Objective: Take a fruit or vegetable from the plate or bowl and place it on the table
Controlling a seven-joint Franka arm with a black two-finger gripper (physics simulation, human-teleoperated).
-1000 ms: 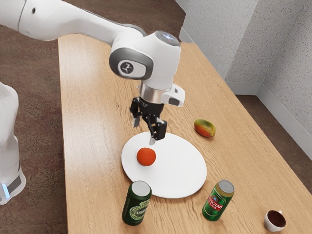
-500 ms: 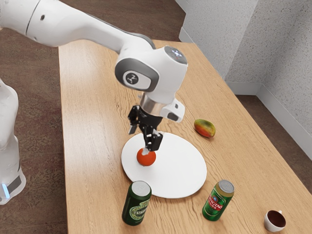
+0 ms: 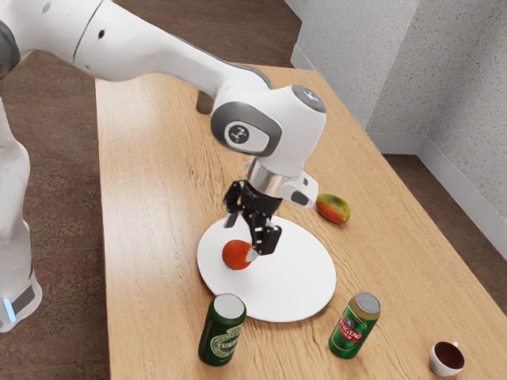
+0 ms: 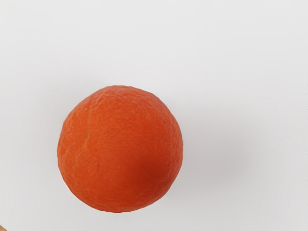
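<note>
Spread apart with nothing gripped, the claw point(image 3: 241, 238) is pointed down over the orange point(image 3: 234, 256), presumably so that it can be straddled before being squeezed. In the exterior view the orange is carried on the left part of the white plate point(image 3: 293, 277); a lowering, well centred, seems called for (round skin could be nudged away by one tip). On the counter point(image 3: 150, 237), the dark green can point(image 3: 223, 331) and gold-topped can point(image 3: 353, 326) are stood upright at the near side, the mango point(image 3: 333, 208) is laid far right of the plate, and the cup point(image 3: 447, 359) is set near right.
</note>
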